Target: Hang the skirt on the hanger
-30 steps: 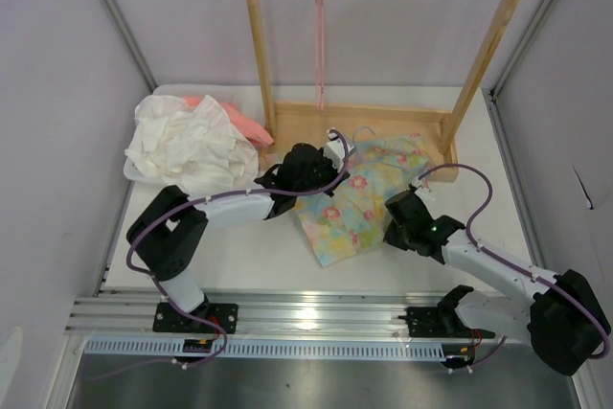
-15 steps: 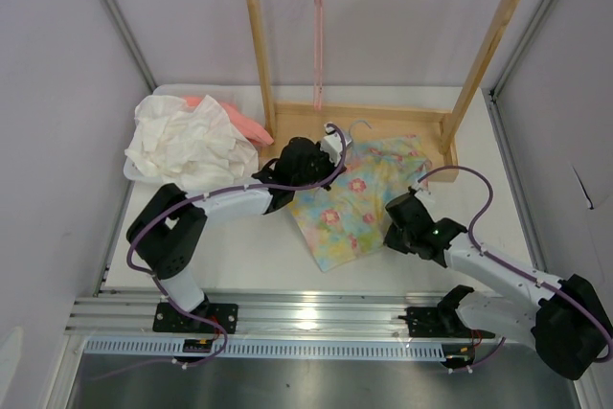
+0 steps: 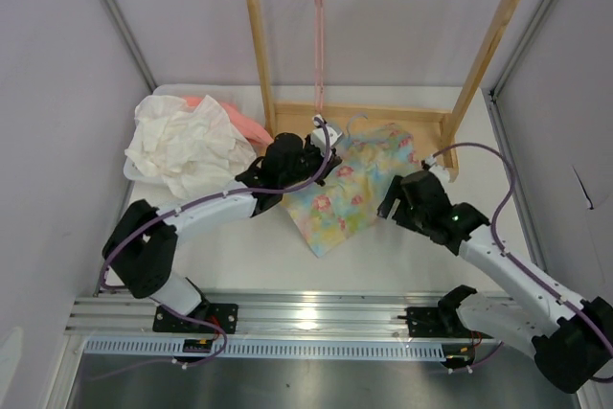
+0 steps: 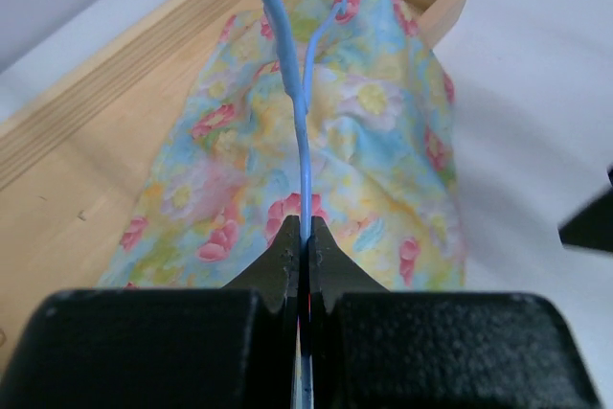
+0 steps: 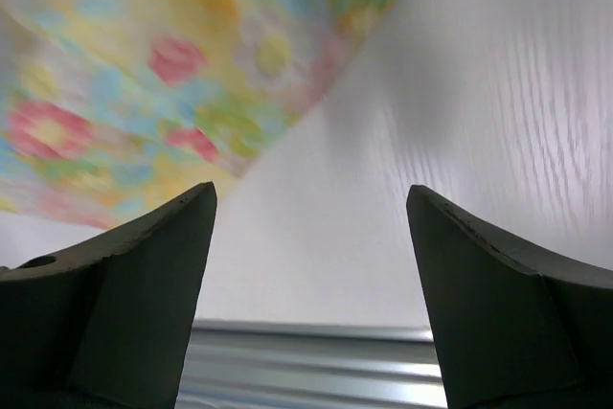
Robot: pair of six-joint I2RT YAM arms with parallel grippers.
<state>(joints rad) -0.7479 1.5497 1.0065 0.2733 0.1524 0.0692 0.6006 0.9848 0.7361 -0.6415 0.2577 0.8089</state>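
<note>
The pastel flowered skirt (image 3: 350, 189) is held up over the white table and the wooden rack's base, with the thin light blue hanger (image 3: 356, 127) at its far end. In the left wrist view the hanger (image 4: 299, 122) runs over the skirt (image 4: 383, 141) and into my left gripper (image 4: 305, 237), which is shut on the wire. My left gripper (image 3: 324, 148) sits at the skirt's far left corner. My right gripper (image 3: 391, 206) is just right of the skirt, open. In its own view the right gripper (image 5: 311, 203) holds nothing, and the skirt (image 5: 144, 64) is at the upper left.
A wooden rack (image 3: 259, 45) stands at the back with a pink hanger (image 3: 319, 7) on its top bar. A crumpled white cloth (image 3: 187, 146) and a salmon-pink garment (image 3: 239, 122) lie at the back left. A metal rail (image 5: 306, 361) borders the near table edge.
My right gripper has opened, let go of the skirt and drawn back to the right. My left gripper has shifted up and left with the hanger, dragging the skirt along.
</note>
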